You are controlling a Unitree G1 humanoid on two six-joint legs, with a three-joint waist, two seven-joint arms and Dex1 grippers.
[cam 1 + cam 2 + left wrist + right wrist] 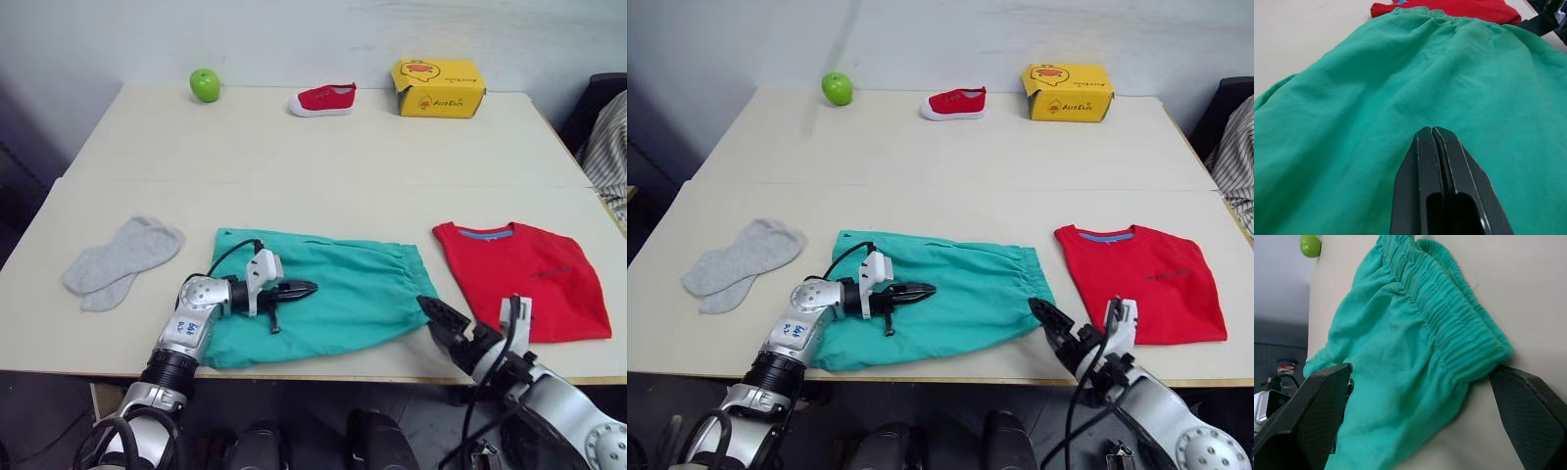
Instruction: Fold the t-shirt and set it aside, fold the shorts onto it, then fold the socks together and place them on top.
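The teal-green shorts point(353, 289) lie spread flat near the table's front edge, waistband toward the right. My left gripper point(306, 288) rests shut over their left half, its fingers point(1440, 171) pressed together with no cloth between them. My right gripper point(1420, 372) is open at the front edge, its fingers on either side of the waistband's near corner point(1474, 352) without closing on it. The red t-shirt point(529, 274) lies folded at the right. The grey socks point(122, 259) lie side by side at the left.
Along the table's far edge point(294, 86) sit a green apple point(205, 84), a small red shoe point(323, 99) and a yellow box point(437, 88). Striped cloth point(612, 147) hangs beyond the right edge.
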